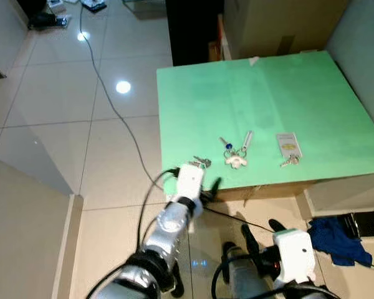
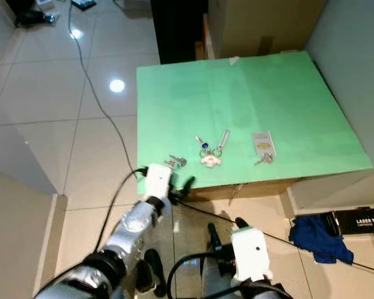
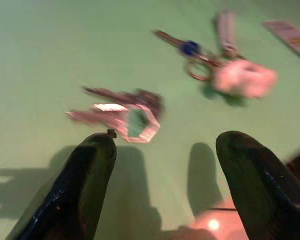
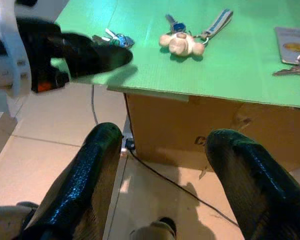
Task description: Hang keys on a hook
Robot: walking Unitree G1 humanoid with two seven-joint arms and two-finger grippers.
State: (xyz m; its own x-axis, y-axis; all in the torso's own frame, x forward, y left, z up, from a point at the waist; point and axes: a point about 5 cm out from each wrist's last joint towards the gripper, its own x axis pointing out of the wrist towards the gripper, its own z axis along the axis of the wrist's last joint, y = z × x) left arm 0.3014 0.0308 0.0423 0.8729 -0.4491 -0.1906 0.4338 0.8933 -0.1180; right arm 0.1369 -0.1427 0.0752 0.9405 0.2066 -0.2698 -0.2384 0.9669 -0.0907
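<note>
Left hand (image 1: 206,185): fingers wide apart, holding nothing, at the bench's near edge.
Keys (image 3: 122,112): small silver bunch, flat on the green bench (image 1: 287,93), just ahead of the left hand.
Right hand (image 1: 257,238): wide apart, in front of the bench's near edge.
Do it well: reach forward, straddle the bunch, pinch gently.
Feel: thin, hard, shiny metal; likely slippery.

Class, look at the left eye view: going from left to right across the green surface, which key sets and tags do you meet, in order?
Small key bunch by the left gripper → key set with the blue-capped key and white charm → card-like tag with its key.
</note>
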